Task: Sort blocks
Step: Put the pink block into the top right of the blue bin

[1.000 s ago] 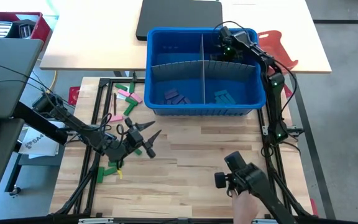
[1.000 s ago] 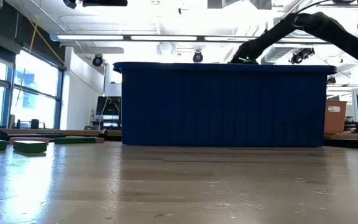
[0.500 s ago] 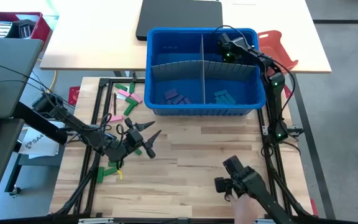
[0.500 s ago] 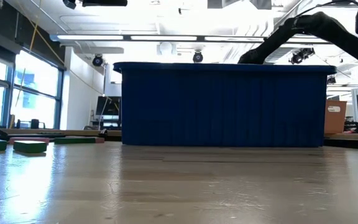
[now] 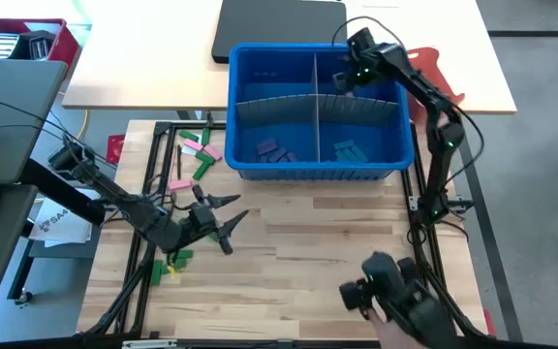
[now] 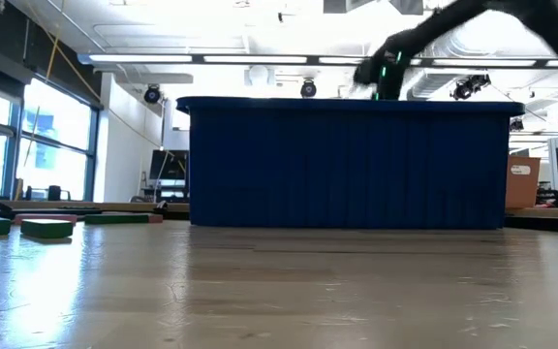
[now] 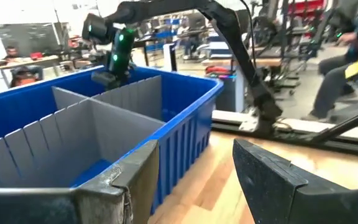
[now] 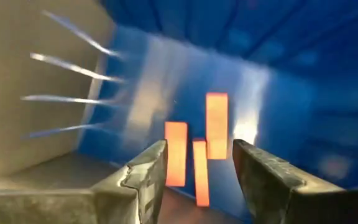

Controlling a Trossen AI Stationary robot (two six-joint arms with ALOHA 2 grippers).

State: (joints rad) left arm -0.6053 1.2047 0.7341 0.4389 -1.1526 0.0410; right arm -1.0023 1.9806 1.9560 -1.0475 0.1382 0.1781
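Observation:
The blue bin with grey dividers stands at the table's far side. My right gripper hangs open above its far right compartment, over three orange-pink blocks lying flat on the bin's floor. It shows above the bin's rim in the low view. Purple blocks and teal blocks lie in the near compartments. Green and pink blocks lie on the table left of the bin, and more green ones nearer the front. My left gripper stands open above the table, holding nothing.
A dark device sits at the table's near edge, right of centre. A black pad lies beyond the bin and an orange-red tray to the right of it. Bare wood stretches between the bin and the near edge.
My right gripper has risen out of the bin's far right compartment, from below the rim to above it, and tipped a little. The blocks beneath it lie still.

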